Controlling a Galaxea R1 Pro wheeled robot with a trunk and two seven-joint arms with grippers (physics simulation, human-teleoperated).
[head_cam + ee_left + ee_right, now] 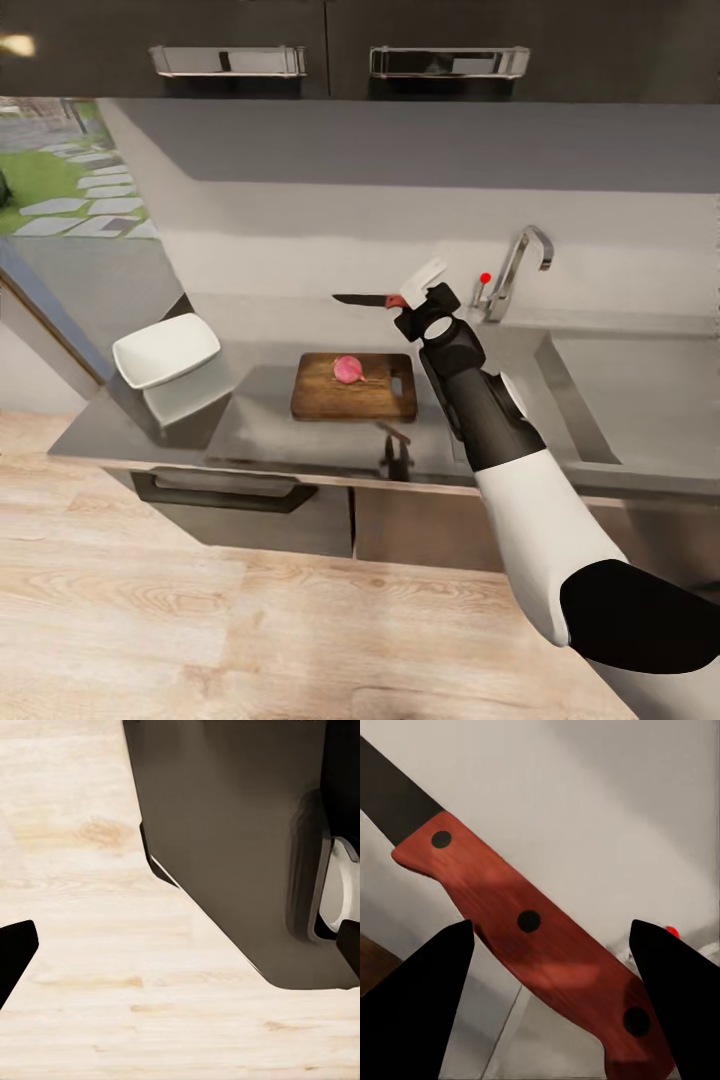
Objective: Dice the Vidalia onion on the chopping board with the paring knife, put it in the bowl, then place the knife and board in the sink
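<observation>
Your right gripper [408, 300] is clamped on the red-brown handle of the slim dark-bladed paring knife [366, 299], held level above the small round pinkish onion [348, 369] on the dark brown wooden chopping board [320, 400]; it looks light, stiff and likely to roll under the blade.
</observation>
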